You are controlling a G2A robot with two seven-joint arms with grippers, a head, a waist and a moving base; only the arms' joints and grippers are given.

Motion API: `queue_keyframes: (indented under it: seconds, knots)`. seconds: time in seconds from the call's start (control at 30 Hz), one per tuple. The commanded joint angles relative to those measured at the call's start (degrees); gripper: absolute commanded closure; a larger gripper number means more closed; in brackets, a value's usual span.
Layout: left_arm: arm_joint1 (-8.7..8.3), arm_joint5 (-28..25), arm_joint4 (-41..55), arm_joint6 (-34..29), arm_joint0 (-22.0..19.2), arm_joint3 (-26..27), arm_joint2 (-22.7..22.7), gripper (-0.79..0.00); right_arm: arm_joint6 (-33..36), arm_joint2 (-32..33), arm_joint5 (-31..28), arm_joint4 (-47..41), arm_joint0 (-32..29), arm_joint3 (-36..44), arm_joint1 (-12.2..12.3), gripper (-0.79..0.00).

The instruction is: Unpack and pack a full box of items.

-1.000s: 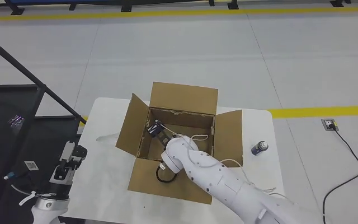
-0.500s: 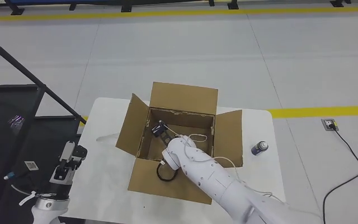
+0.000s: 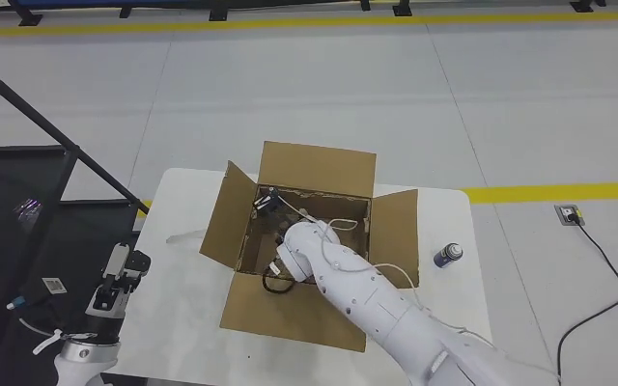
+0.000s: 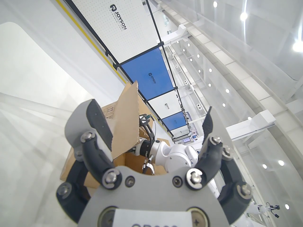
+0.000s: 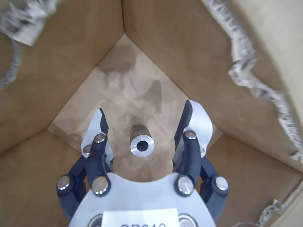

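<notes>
One cardboard box [image 3: 317,166] stands open on the white table [image 3: 183,289], all four flaps spread, and one dark can [image 3: 446,255] stands near a side flap. The right gripper [image 5: 144,108] is deep inside the box, fingers apart around one silver tube [image 5: 142,145]. The tube is seen end-on, so its base is hidden. The left gripper [image 4: 151,109] is off the table's edge, its fingers spread around nothing.

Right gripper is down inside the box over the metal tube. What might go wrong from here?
1. The metal tube stands on end inside the open right gripper. It looks smooth and round, so it may tip or slip at closing.
2. The gripper sits deep between the walls of the box. On lifting it may snag the torn tape strip and drag the box.
</notes>
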State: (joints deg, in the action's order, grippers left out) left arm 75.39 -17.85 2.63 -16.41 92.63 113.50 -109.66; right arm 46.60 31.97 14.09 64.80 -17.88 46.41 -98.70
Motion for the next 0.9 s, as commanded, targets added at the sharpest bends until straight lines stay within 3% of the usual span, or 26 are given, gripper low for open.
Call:
queue_keyframes:
  seconds: [0.0,0.1,0.23,0.4,0.6,0.77,0.87]
  knots:
    - [0.00,0.00,0.00,0.00,0.00,0.00,0.00,-0.785,3.25,2.96,0.90,4.20,-2.83,9.30,2.60,-0.643]
    - [0.00,0.00,0.00,0.00,0.00,0.00,0.00,-0.785,9.03,9.37,0.45,12.11,-10.00,25.95,7.01,-0.662]
    - [0.00,0.00,0.00,0.00,0.00,0.00,0.00,-0.785,15.57,21.13,-5.08,22.94,-24.18,51.22,12.28,-0.690]
    - [0.00,0.00,0.00,0.00,0.00,0.00,0.00,-0.785,15.32,35.00,-8.40,29.19,-37.24,69.65,15.24,-0.720]
    - [0.00,0.00,0.00,0.00,0.00,0.00,0.00,-0.785,15.44,51.14,-7.89,28.58,-41.82,72.53,16.51,-0.767]
    - [0.00,0.00,0.00,0.00,0.00,0.00,0.00,-0.785,17.21,58.83,-10.20,27.04,-40.55,63.39,17.21,-0.785]
    - [0.00,0.00,0.00,0.00,0.00,0.00,0.00,-0.785,18.58,60.30,-12.55,26.52,-39.27,56.47,17.54,-0.785]
